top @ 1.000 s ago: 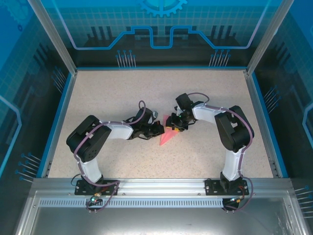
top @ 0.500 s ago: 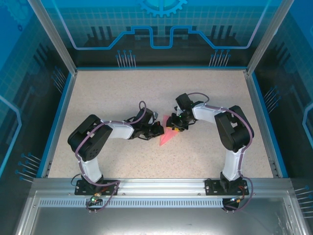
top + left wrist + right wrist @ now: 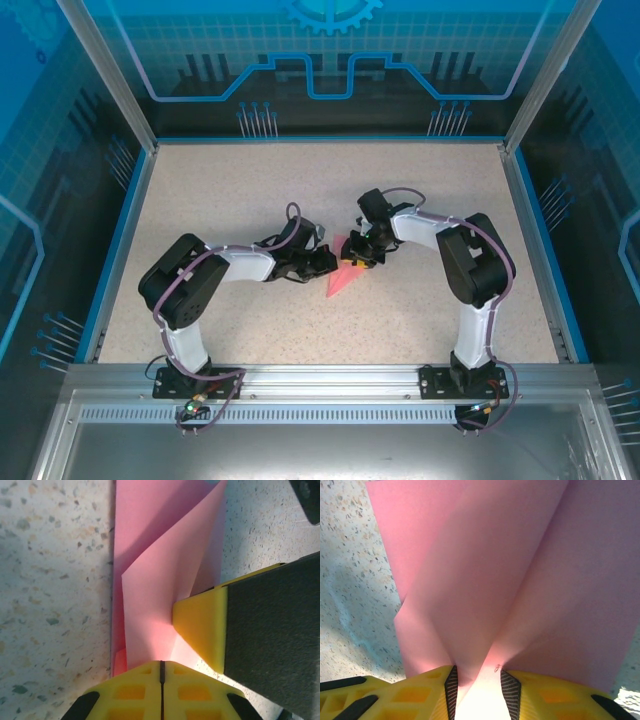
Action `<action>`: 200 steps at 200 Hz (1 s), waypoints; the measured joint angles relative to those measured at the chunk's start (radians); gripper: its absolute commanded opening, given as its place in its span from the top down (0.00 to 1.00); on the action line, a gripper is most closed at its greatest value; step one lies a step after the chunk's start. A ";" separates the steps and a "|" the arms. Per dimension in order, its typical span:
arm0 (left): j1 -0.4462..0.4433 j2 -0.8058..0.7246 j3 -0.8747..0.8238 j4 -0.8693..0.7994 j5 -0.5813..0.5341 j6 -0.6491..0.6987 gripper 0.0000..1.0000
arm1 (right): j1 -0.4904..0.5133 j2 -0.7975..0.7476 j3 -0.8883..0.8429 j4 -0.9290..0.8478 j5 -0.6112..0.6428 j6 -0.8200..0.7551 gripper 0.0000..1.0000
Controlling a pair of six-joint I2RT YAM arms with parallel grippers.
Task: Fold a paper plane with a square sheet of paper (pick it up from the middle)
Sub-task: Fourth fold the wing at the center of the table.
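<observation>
The paper plane (image 3: 340,282) is pink-red paper folded to a pointed dart, lying mid-table with its tip toward the near edge. My left gripper (image 3: 327,262) sits at its left side. In the left wrist view the left gripper (image 3: 161,667) has its yellow fingers pressed together, shut, over the near edge of the folded paper (image 3: 160,555). My right gripper (image 3: 358,258) is at the paper's far right end. In the right wrist view a raised fold of the paper (image 3: 485,580) runs between the pads of the right gripper (image 3: 477,680), which is still part open. One right fingertip (image 3: 200,630) rests on the paper.
A speckled tabletop (image 3: 240,190) is fenced by a blue rim and clear walls (image 3: 330,60). Both arms bend inward and meet at the centre. The metal base rail (image 3: 330,385) runs along the near edge.
The right gripper's jaws have narrowed on the paper's fold. The left gripper has shifted slightly. The paper stays in place.
</observation>
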 measured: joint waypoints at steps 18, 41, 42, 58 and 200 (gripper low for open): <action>0.000 0.000 0.011 -0.008 -0.002 0.000 0.93 | 0.000 0.003 0.006 -0.008 0.002 0.000 0.66; 0.000 0.001 0.020 -0.018 -0.003 0.001 0.94 | 0.000 0.008 0.011 -0.017 0.004 0.001 0.67; 0.000 0.001 0.020 -0.019 -0.003 0.001 0.94 | 0.000 0.008 0.011 -0.017 0.004 0.001 0.67; 0.000 0.003 0.025 -0.024 -0.003 0.003 0.94 | 0.000 0.008 0.012 -0.019 0.006 0.001 0.67; 0.000 0.056 0.042 -0.045 -0.010 0.012 0.95 | 0.020 0.026 0.045 -0.065 0.059 0.000 0.68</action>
